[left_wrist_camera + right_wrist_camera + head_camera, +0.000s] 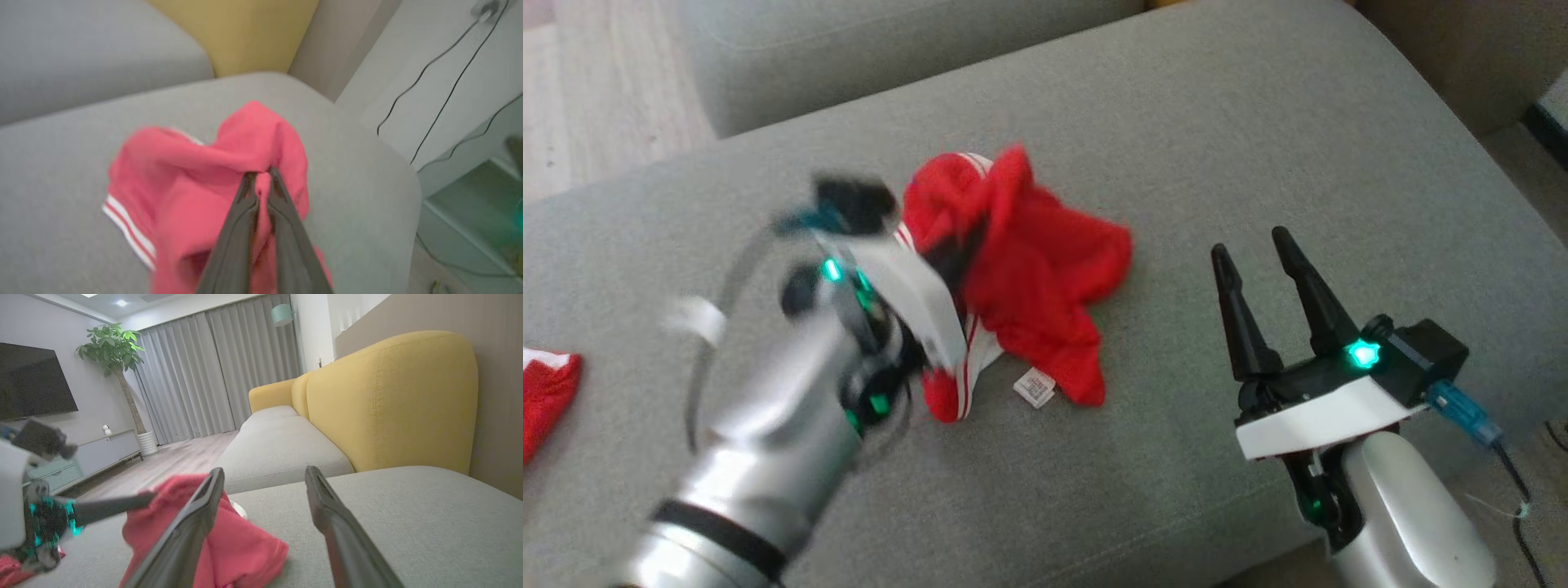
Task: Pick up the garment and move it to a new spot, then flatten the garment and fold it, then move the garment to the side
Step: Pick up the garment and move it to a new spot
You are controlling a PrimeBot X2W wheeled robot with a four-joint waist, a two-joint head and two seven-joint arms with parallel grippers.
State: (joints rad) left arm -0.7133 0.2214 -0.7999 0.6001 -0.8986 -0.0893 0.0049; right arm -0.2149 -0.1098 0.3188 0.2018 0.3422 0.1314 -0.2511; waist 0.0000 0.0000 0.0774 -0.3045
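- Nearest me, the right gripper (pixel 1250 241) hangs over the front right of the grey seat cushion (pixel 1258 122). Its fingers are spread wide with nothing between them, well apart from the cloth.
- The left gripper (pixel 261 171) is pinched almost shut on a fold of the red garment (pixel 1029 269), near the top of the bundle.
- The garment sits about mid-cushion. Its gripped part is drawn up, and the rest slumps on the seat with its white label (pixel 1035 386) lying on the fabric.
- I take this to be the end of the move to a new spot.
- To do that well, let the raised fold down onto the cushion and free the fingers before drawing the gripper away.
- The pinch is thin, so go smoothly.
- Set it down on bare seat, away from the other red cloth (pixel 543 392) at the left edge.
- The left wrist view shows the pinch plainly, while the head view has that arm blurred across it.
- The head view gives the label and the second cloth.
- The right wrist view looks side-on at the raised fold. Farther off it takes in the yellow backrest (pixel 388 400), the curtains (pixel 204 375), a plant (pixel 110 347) and a television (pixel 32 388).
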